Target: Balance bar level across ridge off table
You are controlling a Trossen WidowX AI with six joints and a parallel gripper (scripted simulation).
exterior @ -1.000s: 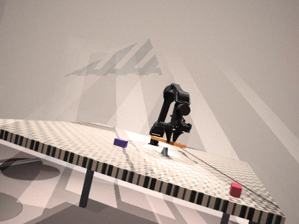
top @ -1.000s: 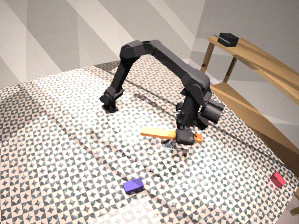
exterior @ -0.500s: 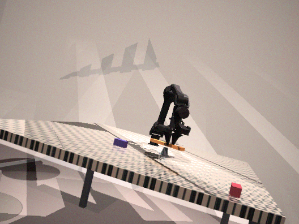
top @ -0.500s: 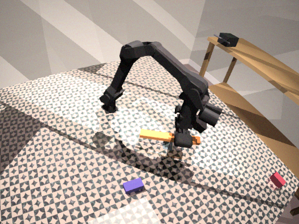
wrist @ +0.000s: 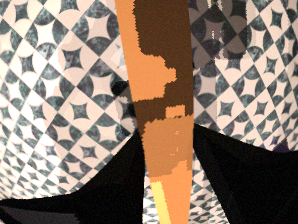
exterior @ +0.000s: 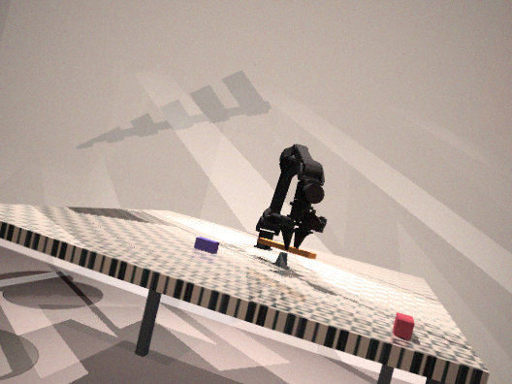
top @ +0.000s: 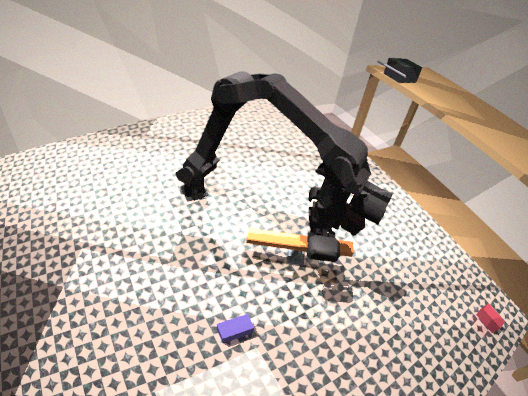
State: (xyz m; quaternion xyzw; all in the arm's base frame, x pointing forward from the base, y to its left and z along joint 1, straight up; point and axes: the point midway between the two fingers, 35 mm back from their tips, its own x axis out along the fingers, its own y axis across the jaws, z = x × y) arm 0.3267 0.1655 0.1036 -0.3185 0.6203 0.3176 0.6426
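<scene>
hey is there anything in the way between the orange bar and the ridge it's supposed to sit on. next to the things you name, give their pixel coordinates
Nothing visible is in the way. The gripper [top: 324,247] [exterior: 292,248] [wrist: 165,133] holds the orange bar [top: 275,239] [exterior: 306,253] [wrist: 172,165] just above the ridge [top: 296,257] [exterior: 281,260], and the purple block [top: 236,328] [exterior: 207,244] and red block [top: 490,318] [exterior: 403,327] lie well off to the sides.

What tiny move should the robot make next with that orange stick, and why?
Probably ease the orange bar gently down toward the dark ridge, keeping it gripped: the gripper is shut on it, and the ridge lies beneath its span. Whether they already touch, I cannot tell.
</scene>
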